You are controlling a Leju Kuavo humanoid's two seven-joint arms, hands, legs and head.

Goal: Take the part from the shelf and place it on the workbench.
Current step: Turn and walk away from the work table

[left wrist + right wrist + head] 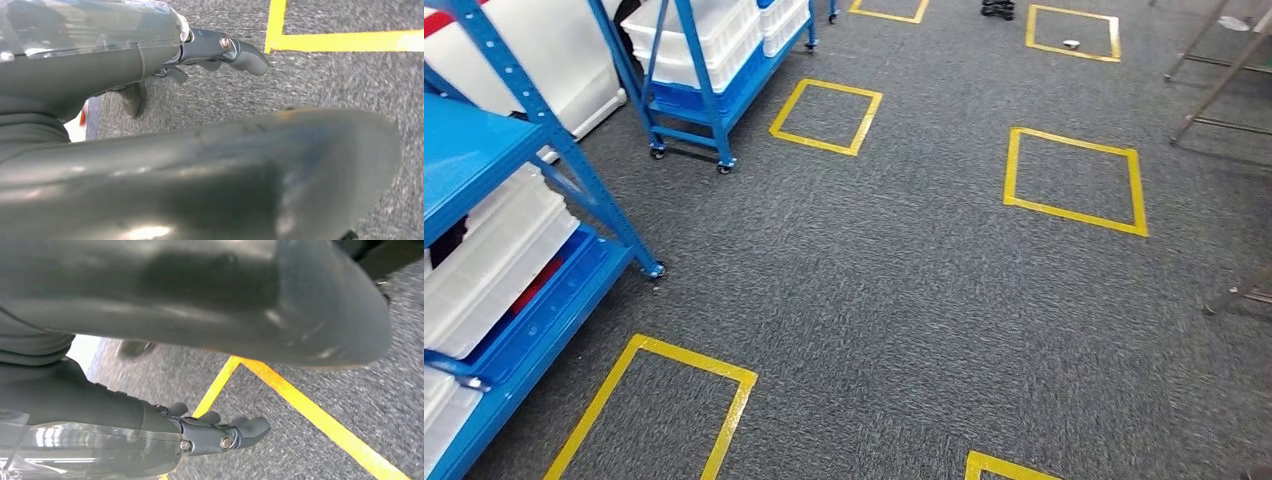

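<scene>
A blue shelf stands at my near left, loaded with white plastic crates. Which crate holds the part I cannot tell. A second blue shelf on castors stands further back with more white crates. My left hand hangs over the grey carpet, its fingers stretched out and holding nothing. My right hand hangs the same way above a yellow tape line, fingers apart and holding nothing.
Yellow tape squares mark the grey carpet. Metal frame legs stand at the far right. A small pale object lies in the far square, and dark shoes show at the top edge.
</scene>
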